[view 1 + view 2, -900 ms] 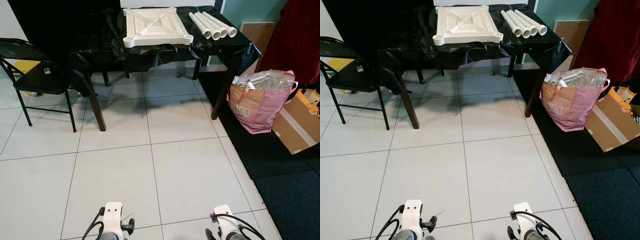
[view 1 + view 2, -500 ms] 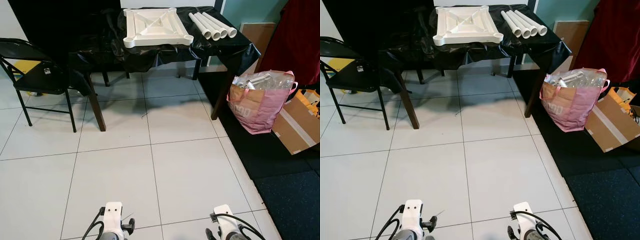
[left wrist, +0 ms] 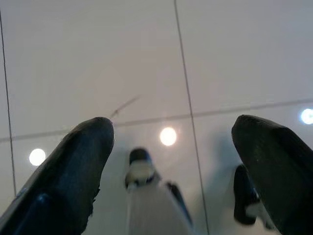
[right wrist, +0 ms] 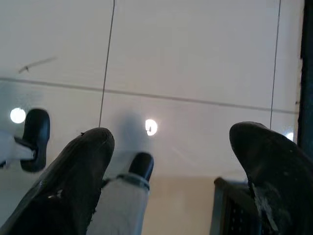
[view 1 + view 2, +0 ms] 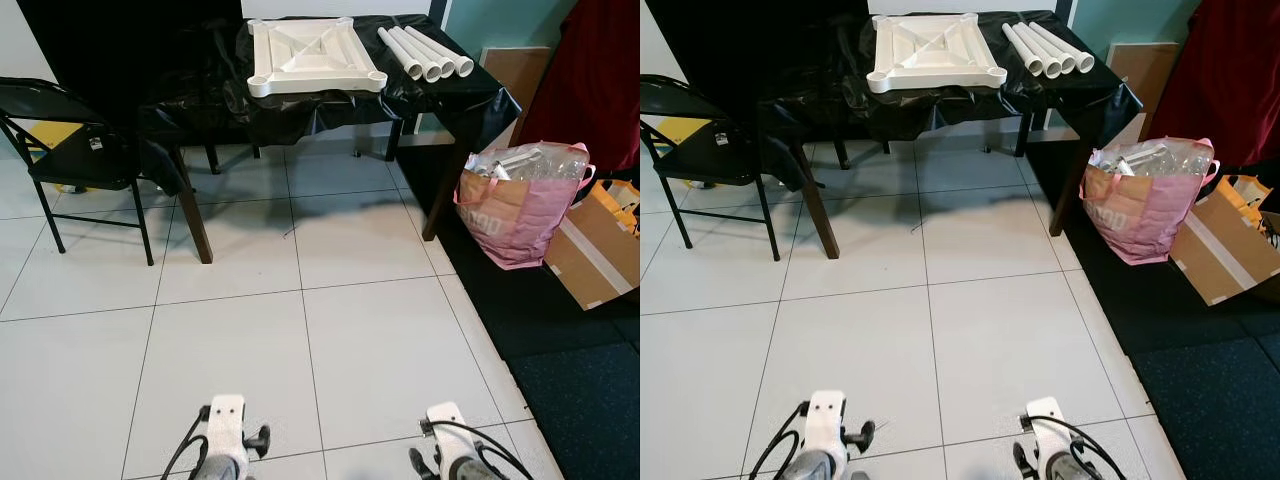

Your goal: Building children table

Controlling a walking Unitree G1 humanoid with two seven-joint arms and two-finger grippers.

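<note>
The white tabletop [image 5: 314, 54] and four tubes [image 5: 425, 50] lie on the black-covered bench [image 5: 200, 90], well apart from the left hand [image 3: 171, 161] and right hand [image 4: 171, 166], both spread and empty above the floor.

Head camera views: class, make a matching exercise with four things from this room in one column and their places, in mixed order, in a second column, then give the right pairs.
Things:
1. white tabletop frame
2. four white tubes
3. folding chair
4. pink bag

Places:
A. on the floor, right of the covered table
B. on the floor, left of the covered table
C. lying near the middle of the black cover
D. lying side by side at the table's right end

Pairs: 1-C, 2-D, 3-B, 4-A
</note>
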